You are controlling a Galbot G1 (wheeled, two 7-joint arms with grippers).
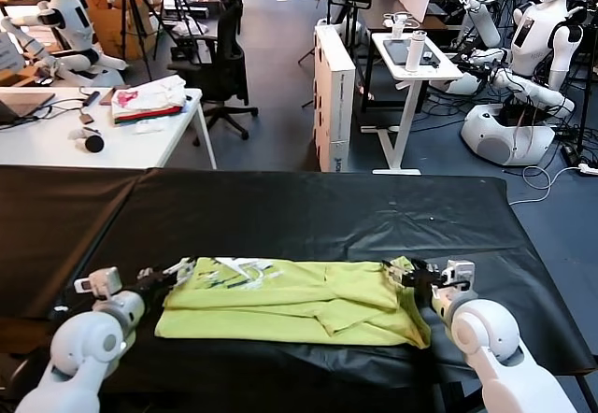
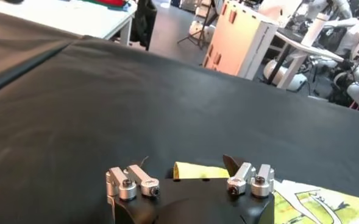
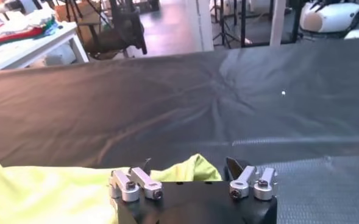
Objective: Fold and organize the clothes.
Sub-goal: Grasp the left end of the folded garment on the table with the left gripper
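Nearest you, two white arms enter low in the head view.

Left gripper (image 1: 177, 268): at the left end of the T-shirt (image 1: 299, 301). In its wrist view the jaws stand wide, with a yellow-green edge of cloth lying between them; you cannot tell whether they pinch it.

Right gripper (image 1: 411, 273): at the shirt's right end, jaws apart with a hump of cloth between them; grip likewise unclear.

T-shirt: lime yellow-green, folded into a long band, lying flat on the black table cover (image 1: 308, 207) near its front edge, white print showing at the left end.

Beyond the table: a white desk (image 1: 103, 137) with a white-pink-red pile (image 1: 149, 100), an office chair (image 1: 220, 63), other white robots (image 1: 533, 49).
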